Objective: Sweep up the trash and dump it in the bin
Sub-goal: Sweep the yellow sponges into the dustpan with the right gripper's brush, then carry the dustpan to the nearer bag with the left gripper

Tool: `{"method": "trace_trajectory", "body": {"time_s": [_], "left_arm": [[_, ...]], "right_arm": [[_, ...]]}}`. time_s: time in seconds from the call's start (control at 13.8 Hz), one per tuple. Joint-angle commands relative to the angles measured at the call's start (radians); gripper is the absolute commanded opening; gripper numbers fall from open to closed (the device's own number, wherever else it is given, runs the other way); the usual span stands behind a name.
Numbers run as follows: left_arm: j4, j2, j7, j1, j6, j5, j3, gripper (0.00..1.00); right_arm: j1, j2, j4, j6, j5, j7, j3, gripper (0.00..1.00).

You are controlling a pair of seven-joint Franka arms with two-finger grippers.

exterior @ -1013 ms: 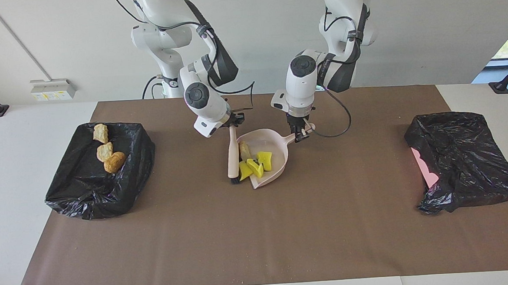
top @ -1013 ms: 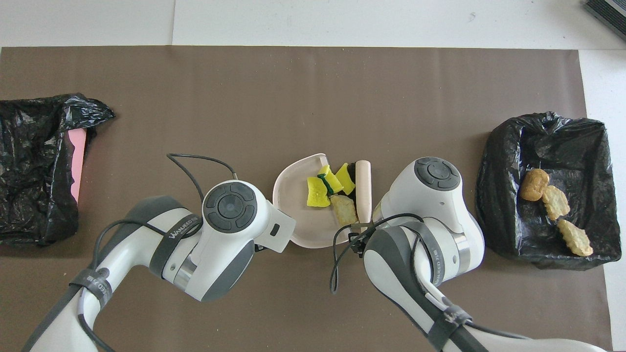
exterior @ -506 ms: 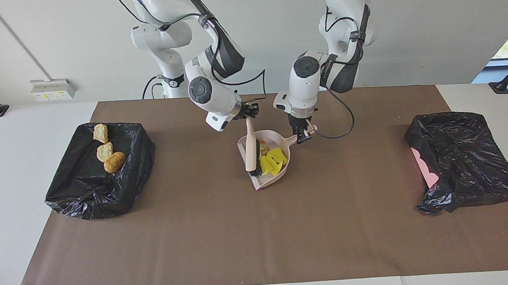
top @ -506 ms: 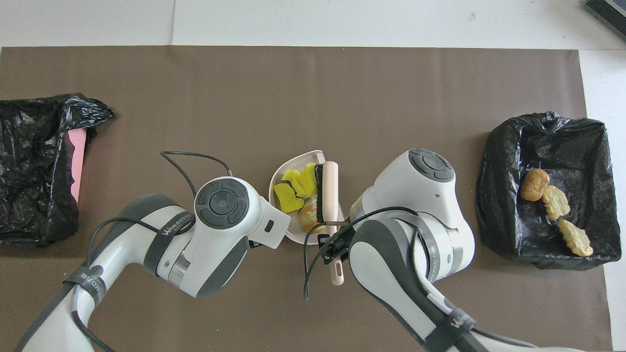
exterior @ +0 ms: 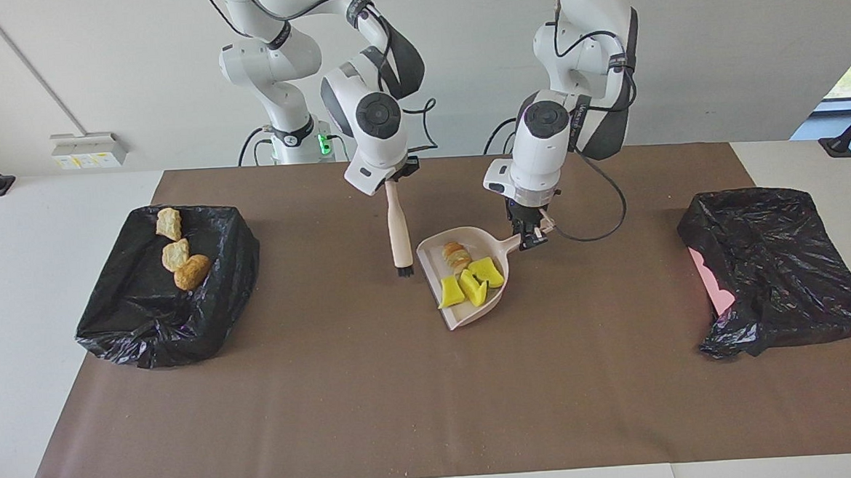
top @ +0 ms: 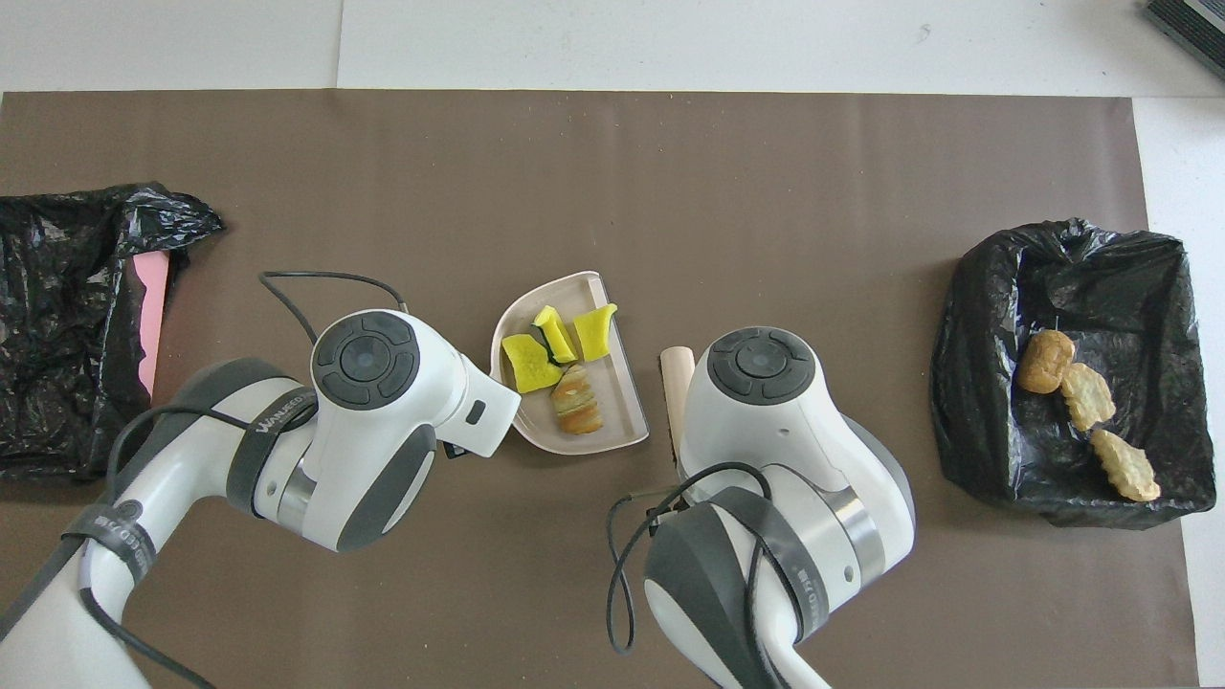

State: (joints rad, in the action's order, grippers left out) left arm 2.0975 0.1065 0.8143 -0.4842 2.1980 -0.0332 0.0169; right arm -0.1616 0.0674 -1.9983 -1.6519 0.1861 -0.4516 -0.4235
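Note:
The pale pink dustpan [exterior: 432, 259] [top: 612, 423] hangs by its handle from my left gripper [exterior: 531, 235], which is shut on it over the middle of the mat. In the pan lies trash: yellow sponge scraps [exterior: 475, 280] [top: 526, 349] and one golden-brown chunk [exterior: 455, 254] [top: 577, 411]. My right gripper [exterior: 392, 182] is shut on the end of the beige-handled brush [exterior: 398, 229] [top: 677, 383]. The brush is held roughly level, bristles down, beside the pan toward the right arm's end. In the overhead view both grippers are hidden under their wrists.
A black-bagged bin [exterior: 146, 334] [top: 967, 383] at the right arm's end of the table holds three golden-brown chunks [exterior: 178, 253] [top: 1077, 397]. A second black-bagged bin [exterior: 784, 264] [top: 57, 316], with pink showing at its edge, stands at the left arm's end. A brown mat covers the table.
The brush swept the scraps deeper into the pan, then my right gripper lifted it out. My left gripper shifted the dustpan with the trash a little toward the left arm's end.

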Motion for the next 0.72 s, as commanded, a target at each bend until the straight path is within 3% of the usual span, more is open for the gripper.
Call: {"method": "trace_trajectory", "body": {"time_s": [0.0, 0.29, 0.65], "left_arm": [[-0.025, -0.045, 0.104, 0.074, -0.065, -0.004, 0.003, 0.00], [-0.040, -0.143, 0.316, 0.231, -0.162, 0.010, 0.000, 0.00], [-0.060, -0.202, 0.584, 0.540, -0.237, 0.070, -0.003, 0.00]], "right_arm": [[-0.048, -0.058, -0.028, -0.006, 0.004, -0.122, -0.009, 0.00], [-0.119, -0.145, -0.190, -0.219, 0.128, -0.171, -0.012, 0.00], [-0.205, -0.149, -0.327, -0.423, 0.164, -0.251, -0.012, 0.00]]}}
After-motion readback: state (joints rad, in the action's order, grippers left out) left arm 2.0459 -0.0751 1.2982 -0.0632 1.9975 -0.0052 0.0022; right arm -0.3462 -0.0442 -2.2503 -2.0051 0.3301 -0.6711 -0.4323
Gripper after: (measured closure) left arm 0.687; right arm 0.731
